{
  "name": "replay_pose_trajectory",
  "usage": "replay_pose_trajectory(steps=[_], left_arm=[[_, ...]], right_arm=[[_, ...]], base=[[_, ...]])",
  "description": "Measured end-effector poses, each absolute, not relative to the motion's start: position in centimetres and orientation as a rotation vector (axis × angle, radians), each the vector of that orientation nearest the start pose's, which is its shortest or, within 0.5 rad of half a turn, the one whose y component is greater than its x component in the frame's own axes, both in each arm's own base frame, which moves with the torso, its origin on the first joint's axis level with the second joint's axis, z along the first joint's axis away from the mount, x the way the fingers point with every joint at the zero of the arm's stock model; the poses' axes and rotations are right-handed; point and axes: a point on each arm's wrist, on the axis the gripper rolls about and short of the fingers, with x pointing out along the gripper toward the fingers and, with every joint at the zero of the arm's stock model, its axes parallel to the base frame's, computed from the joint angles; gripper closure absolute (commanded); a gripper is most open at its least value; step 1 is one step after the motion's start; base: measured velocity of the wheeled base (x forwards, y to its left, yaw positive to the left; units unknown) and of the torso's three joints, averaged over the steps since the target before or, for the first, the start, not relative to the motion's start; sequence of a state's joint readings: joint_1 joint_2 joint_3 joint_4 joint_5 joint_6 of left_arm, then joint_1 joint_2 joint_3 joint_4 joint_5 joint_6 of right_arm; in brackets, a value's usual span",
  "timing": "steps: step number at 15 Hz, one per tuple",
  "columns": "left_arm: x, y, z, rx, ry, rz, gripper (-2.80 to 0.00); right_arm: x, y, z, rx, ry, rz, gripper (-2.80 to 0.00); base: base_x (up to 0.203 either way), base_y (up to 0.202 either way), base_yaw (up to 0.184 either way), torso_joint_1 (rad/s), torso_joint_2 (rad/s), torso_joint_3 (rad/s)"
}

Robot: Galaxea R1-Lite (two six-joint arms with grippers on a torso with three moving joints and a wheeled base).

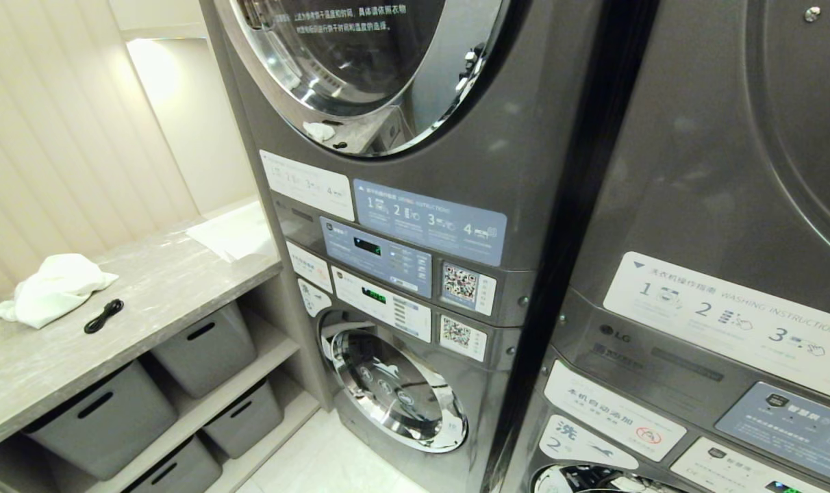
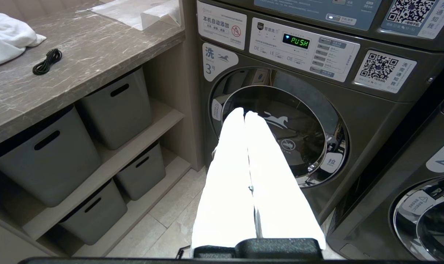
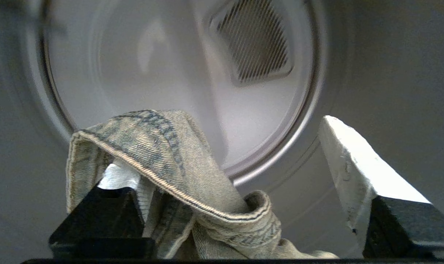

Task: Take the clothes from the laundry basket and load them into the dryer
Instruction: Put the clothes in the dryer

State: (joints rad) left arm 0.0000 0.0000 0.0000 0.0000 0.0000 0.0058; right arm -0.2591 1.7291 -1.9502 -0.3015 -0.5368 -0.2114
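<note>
Right gripper [image 3: 240, 183] inside the dryer drum [image 3: 178, 73], fingers spread wide; denim garment [image 3: 170, 172] draped over one finger. Risk: fabric snags there and drags back out on withdrawal.

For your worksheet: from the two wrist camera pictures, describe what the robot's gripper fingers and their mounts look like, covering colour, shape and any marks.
The left gripper has two long white fingers, smooth and rounded at the tips, widening toward a flat black mount. The right gripper has the same white fingers on chunky black blocks; the one plainly visible is wedge-shaped, with small dark scuffs on its inner face. No cables or printed markings show.
</note>
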Motion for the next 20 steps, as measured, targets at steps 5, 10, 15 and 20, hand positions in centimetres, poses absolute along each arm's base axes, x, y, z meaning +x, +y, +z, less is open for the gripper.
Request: replay_pose_trajectory(steps=[5,10,15,20], left_arm=[[-2.3,0.0,7.5,0.008,0.001,-0.001,0.0],[-2.3,0.0,7.5,0.008,0.0,-0.001,0.0],[-2.3,0.0,7.5,0.009,0.003,-0.001,0.0],[-2.3,0.0,7.5,0.009,0.004,-0.001,0.0]], right_arm=[[24.7,-7.8,46.6,-0.1,-0.463,-0.829,-2.8],[27.2,-8.4,41.5,-0.152,-0.157,-0.785,-2.8],[26.6,-8.2,41.0,-0.156,-0.093,-0.763,-2.8],[23.7,-7.4,42.5,-0.073,-0.165,-0.753,-2.8]], base=[[0.0,0.0,0.0,0.0,0.0,0.0],[0.0,0.0,0.0,0.0,0.0,0.0],[0.0,0.0,0.0,0.0,0.0,0.0],[0.0,0.0,0.0,0.0,0.0,0.0]])
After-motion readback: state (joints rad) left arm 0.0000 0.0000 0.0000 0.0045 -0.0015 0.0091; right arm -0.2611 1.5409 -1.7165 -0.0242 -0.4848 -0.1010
